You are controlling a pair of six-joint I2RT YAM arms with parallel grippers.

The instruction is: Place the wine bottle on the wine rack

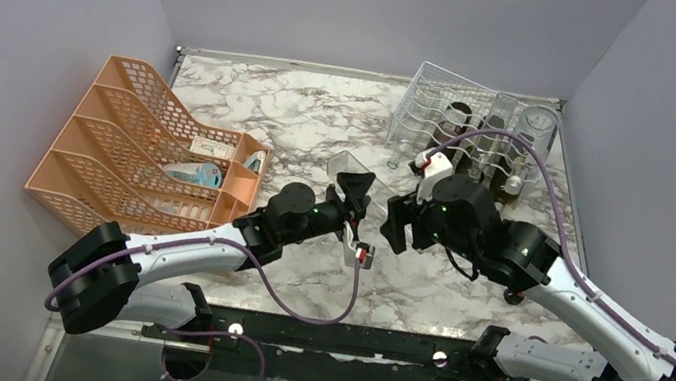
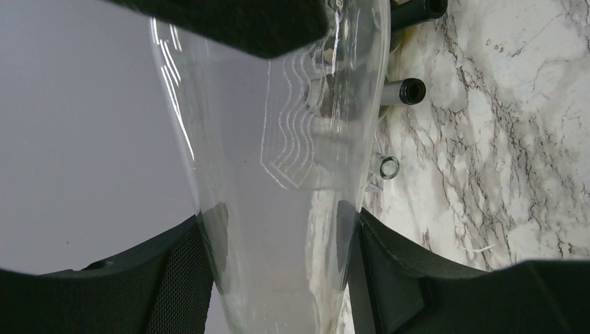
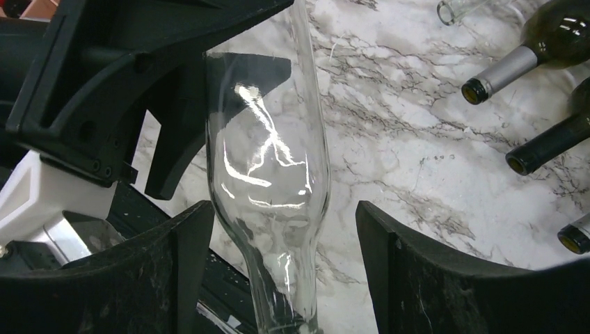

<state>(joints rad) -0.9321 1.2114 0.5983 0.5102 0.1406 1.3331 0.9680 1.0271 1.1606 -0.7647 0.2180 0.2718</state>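
Observation:
A clear glass wine bottle (image 1: 349,166) hangs above the middle of the table, and my left gripper (image 1: 354,196) is shut on its body. In the left wrist view the bottle (image 2: 278,174) fills the gap between both pads (image 2: 182,278) of the left gripper (image 2: 278,268). My right gripper (image 1: 396,227) is open around the bottle's neck end. In the right wrist view the bottle (image 3: 268,160) stands between the right gripper's (image 3: 285,243) spread jaws, nearer the left finger (image 3: 174,257). The silvery wire wine rack (image 1: 448,101) stands at the back right.
Several dark bottles (image 1: 481,156) lie in the rack; their necks (image 3: 529,52) point toward the right wrist camera. An orange mesh organizer (image 1: 134,140) holding small items stands at the left. Grey walls close in the marble table (image 1: 275,110) on three sides.

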